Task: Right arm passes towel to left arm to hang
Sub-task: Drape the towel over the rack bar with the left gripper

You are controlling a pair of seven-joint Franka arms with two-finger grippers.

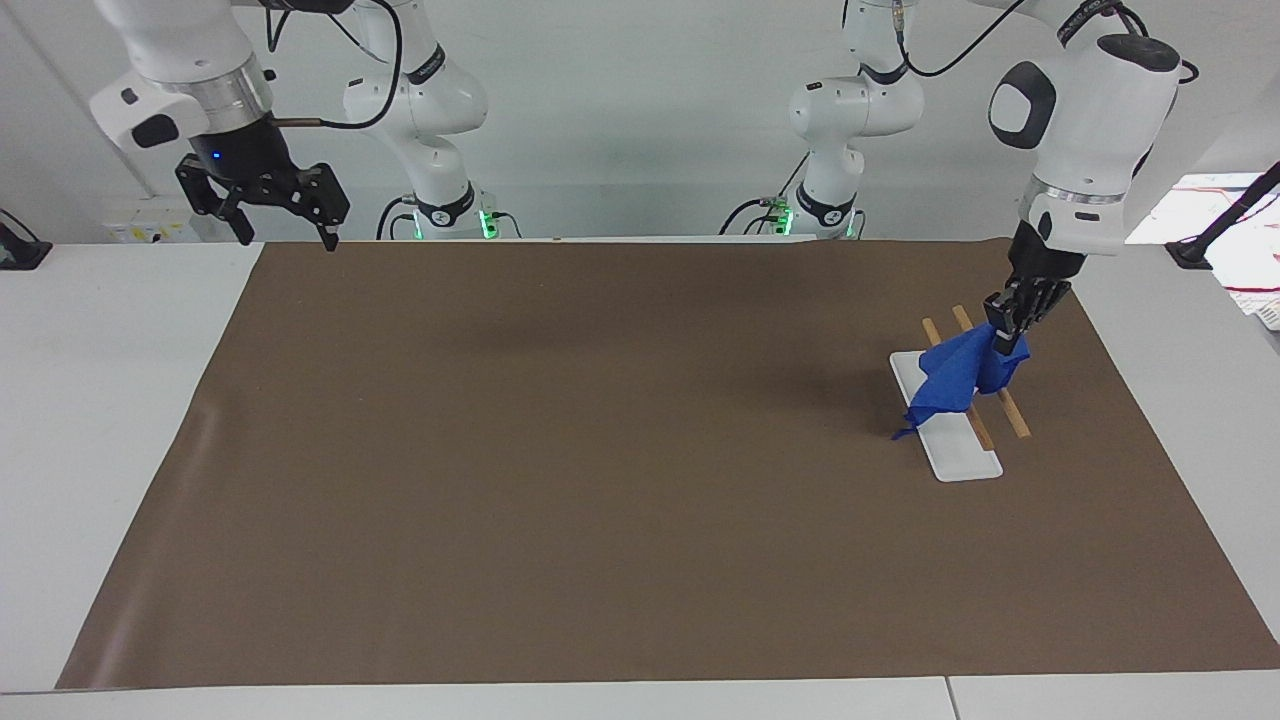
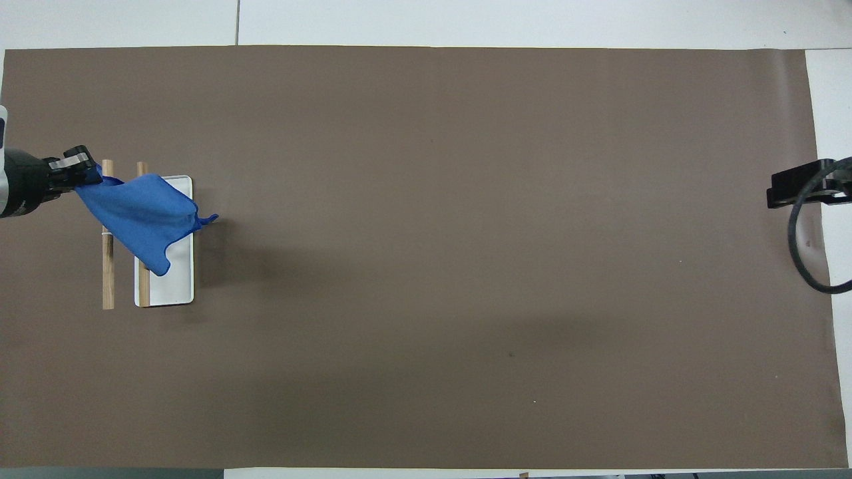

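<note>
From the facing view I see my left gripper (image 1: 1003,330) clamped on the royal-blue thin towel (image 1: 950,378), draped over the white-based wooden-bar rack (image 1: 962,458); overhead barely shows my waiting right gripper (image 1: 282,205), fingers apart.

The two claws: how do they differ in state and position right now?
The left claw is shut on the towel, low over the rack; the right claw holds nothing, its fingers spread open. The left claw sits over the left arm's end of the brown mat; the right claw hangs raised at the mat's corner by its own base. Both are black and two-fingered.
</note>
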